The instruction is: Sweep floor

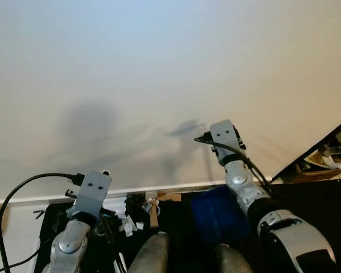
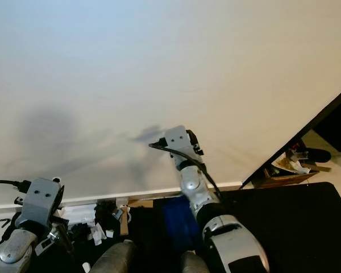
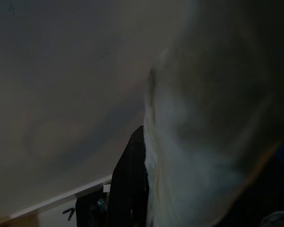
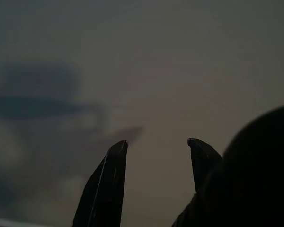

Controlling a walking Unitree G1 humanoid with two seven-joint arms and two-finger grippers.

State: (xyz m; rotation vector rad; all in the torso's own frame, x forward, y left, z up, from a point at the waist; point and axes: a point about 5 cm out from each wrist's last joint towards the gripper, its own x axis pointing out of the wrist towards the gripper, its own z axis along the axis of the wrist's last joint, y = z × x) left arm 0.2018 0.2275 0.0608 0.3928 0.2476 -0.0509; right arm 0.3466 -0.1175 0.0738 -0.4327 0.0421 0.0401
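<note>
White wall (image 1: 159,68) ahead; right gripper (image 4: 156,146) fingers apart, empty. Left gripper (image 1: 91,190) low, finger state unclear.

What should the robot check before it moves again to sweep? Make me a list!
1. Right hand free: ok. Its fingers are apart with nothing between them.
2. Left hand ready: cannot tell. Its wrist view is dark and blurred.
3. Room ahead: not ok. The white wall stands right in front of both raised arms.
4. Something to sweep: ok. White scraps lie in dark clutter at the foot of the wall.
5. Cable safe: cannot tell. It loops beside the left arm and could snag.
</note>
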